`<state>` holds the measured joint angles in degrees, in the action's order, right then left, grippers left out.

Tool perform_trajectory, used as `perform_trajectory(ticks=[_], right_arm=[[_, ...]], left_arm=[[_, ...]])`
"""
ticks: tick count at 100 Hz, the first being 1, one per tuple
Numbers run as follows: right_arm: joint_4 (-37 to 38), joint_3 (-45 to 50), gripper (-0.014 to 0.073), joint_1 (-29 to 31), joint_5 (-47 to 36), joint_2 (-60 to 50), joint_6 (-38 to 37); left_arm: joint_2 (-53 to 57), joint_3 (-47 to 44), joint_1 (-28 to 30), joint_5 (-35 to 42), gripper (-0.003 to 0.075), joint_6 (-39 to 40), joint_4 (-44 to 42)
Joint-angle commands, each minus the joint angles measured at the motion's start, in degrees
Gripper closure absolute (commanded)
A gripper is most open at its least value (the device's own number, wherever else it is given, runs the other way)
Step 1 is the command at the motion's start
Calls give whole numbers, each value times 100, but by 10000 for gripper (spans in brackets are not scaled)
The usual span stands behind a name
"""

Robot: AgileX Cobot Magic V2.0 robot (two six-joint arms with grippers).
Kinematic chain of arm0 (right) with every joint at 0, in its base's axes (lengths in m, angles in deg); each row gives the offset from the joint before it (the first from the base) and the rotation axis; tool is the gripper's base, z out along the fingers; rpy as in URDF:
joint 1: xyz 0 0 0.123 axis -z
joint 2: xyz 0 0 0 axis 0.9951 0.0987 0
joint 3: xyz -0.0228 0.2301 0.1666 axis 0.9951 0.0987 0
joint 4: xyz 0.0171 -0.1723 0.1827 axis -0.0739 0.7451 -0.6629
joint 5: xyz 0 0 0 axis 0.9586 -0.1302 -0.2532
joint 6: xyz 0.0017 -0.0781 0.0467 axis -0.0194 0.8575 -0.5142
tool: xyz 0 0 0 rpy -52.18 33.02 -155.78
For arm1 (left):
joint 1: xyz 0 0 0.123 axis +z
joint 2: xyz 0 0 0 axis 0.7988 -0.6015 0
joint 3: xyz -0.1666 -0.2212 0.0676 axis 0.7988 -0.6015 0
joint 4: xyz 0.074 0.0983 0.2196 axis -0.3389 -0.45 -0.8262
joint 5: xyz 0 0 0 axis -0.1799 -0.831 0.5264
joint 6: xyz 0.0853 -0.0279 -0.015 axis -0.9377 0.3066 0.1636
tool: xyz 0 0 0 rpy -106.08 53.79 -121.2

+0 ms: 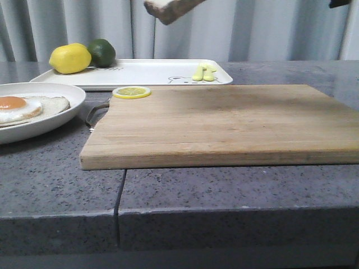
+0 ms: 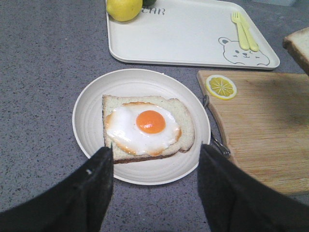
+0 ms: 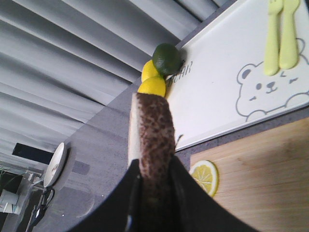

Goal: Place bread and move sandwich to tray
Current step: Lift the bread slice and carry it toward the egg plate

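Note:
The sandwich (image 2: 147, 126), toast with a fried egg and orange yolk, lies on a round white plate (image 2: 89, 111). Both show at the left of the front view, the sandwich (image 1: 22, 106) on the plate (image 1: 61, 92). My left gripper (image 2: 157, 149) is open and empty, hovering over the plate's near edge. My right gripper (image 3: 154, 169) is shut on the bread (image 3: 152, 128), seen edge-on with its brown crust. The bread (image 1: 168, 8) hangs high above the board's far left. The white tray (image 1: 151, 73) with a bear drawing lies at the back.
A wooden cutting board (image 1: 224, 123) fills the middle, with a lemon slice (image 1: 131, 92) on its far left corner. A lemon (image 1: 70, 58), an avocado (image 1: 102, 52) and small yellow forks (image 1: 204, 72) are on the tray. Curtains hang behind.

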<state>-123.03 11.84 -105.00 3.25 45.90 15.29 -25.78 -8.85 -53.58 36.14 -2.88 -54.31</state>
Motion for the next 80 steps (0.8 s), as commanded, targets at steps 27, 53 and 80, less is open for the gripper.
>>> perform_trajectory(ticks=[27,53,80], right_arm=[[-430,-1219,651,-1212,-456,945,-198],[-430,-1962,651,-2089,-956,1865,-370],[-430,-2756,651,-2703,-1515,2686,-730]], left_arm=[[-73,177,16,399,351,0,126],[-73,177,16,399,351,0,126],[-73,177,16,399,351,0,126]])
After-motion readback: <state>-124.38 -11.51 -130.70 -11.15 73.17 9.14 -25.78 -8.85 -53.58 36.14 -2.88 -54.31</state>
